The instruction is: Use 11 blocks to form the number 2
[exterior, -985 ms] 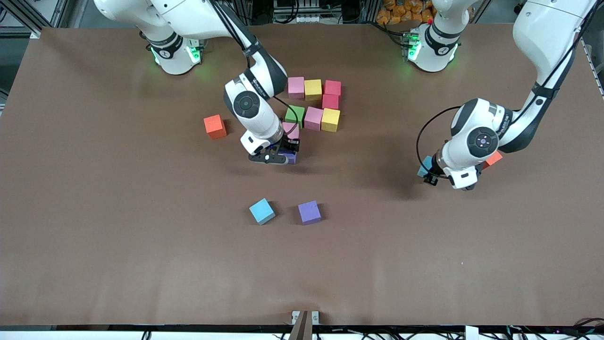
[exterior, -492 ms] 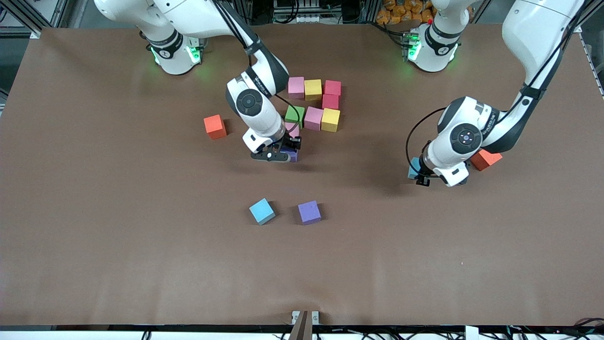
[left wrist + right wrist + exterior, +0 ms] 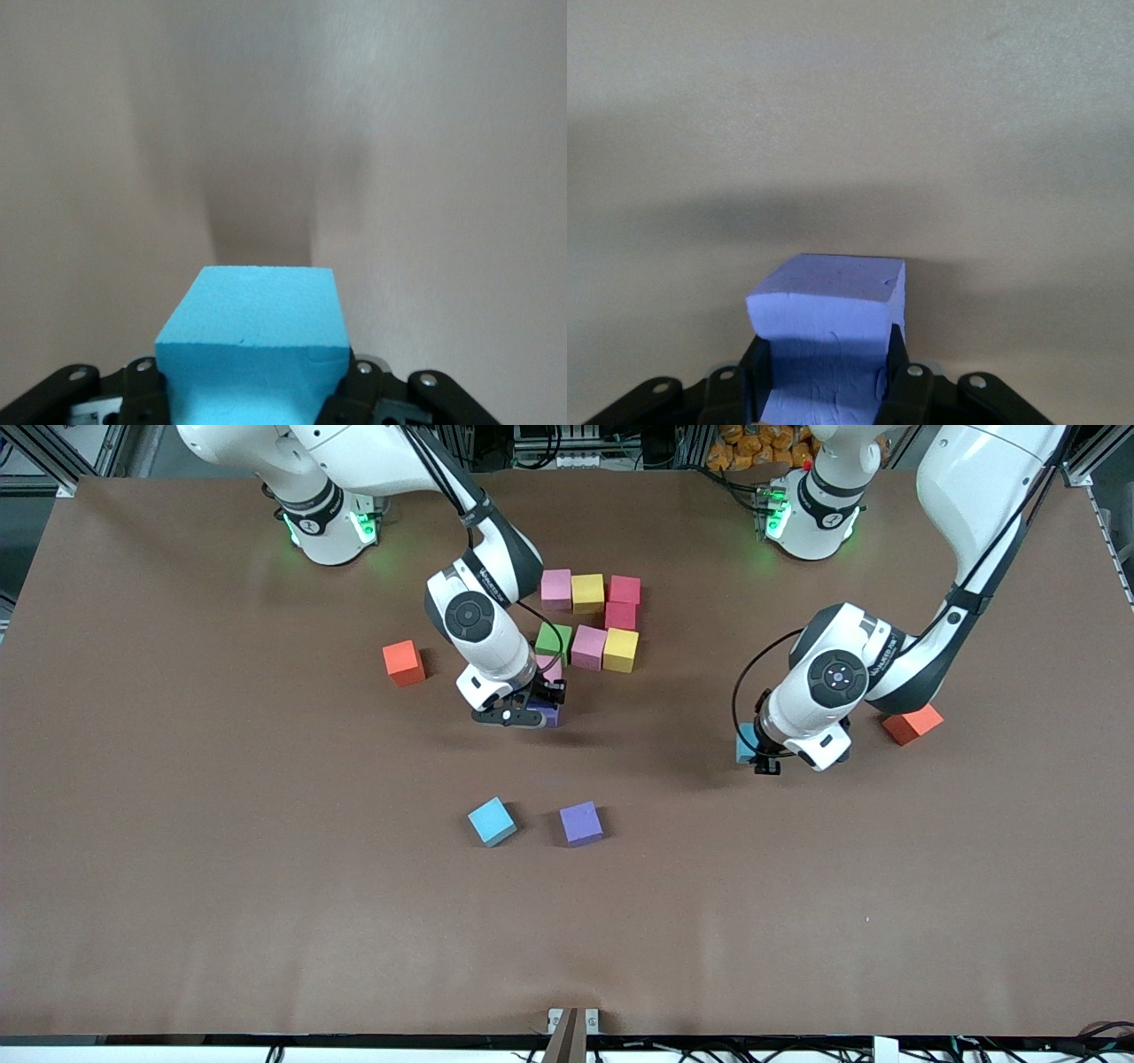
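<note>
The partial number 2 (image 3: pixel 588 620) is a cluster of pink, yellow, red and green blocks in the middle of the table. My right gripper (image 3: pixel 523 716) is shut on a purple block (image 3: pixel 549 716), low at the cluster's edge nearest the front camera, beside a pink block (image 3: pixel 547 668). The right wrist view shows that purple block (image 3: pixel 833 283) between my right gripper's (image 3: pixel 826 372) jaws. My left gripper (image 3: pixel 764 760) is shut on a light blue block (image 3: pixel 744 744) above bare table, toward the left arm's end. The block (image 3: pixel 252 310) fills the left gripper (image 3: pixel 251 390).
A second light blue block (image 3: pixel 492 821) and a second purple block (image 3: pixel 581 823) lie loose, nearer the front camera than the cluster. One orange cube (image 3: pixel 403 662) sits toward the right arm's end, another (image 3: pixel 912 724) beside the left arm.
My left arm has carried the light blue block toward the middle of the table, uncovering the orange cube beside it. My right gripper has barely shifted.
</note>
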`<state>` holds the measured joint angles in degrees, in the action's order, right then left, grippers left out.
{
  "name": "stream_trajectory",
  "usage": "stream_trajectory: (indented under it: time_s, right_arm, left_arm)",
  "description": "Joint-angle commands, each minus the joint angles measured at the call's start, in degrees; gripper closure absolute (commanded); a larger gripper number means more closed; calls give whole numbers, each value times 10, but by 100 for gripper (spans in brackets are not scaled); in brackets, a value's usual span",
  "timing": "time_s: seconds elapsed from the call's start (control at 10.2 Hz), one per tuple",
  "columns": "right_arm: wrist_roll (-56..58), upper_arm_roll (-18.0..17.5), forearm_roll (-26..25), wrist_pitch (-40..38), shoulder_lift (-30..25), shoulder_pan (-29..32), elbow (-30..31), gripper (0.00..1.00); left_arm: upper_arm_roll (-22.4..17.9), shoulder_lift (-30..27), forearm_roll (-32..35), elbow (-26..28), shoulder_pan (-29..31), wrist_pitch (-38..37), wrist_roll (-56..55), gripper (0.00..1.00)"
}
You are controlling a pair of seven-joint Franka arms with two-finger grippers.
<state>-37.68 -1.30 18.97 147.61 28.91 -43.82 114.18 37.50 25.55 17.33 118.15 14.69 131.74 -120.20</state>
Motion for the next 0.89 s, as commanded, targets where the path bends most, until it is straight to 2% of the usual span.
stream_trajectory:
  time_s: [0.0,0.1,0.2,0.3,0.49,0.79]
  right_arm:
    - [-8,4,-6,1,-13,-6,17,62]
    - [-8,4,-6,1,-13,-7,17,60]
    - [-12,4,-6,1,-14,-7,19,46]
    - [-13,4,-6,1,-15,-7,20,21]
    - [-13,4,-6,1,-15,-7,20,2]
    - [-8,4,-6,-7,-26,-2,19,0]
  left_arm:
    - [1,8,-42,-49,-20,-49,-7,100]
    - [1,12,-46,-58,-23,-51,-6,100]
    - [1,13,-45,-64,-23,-51,-1,100]
    - [1,22,-44,-67,-26,-51,7,100]
    - [0,27,-45,-74,-43,-52,8,100]
    - [-1,50,-46,-91,-68,-53,5,100]
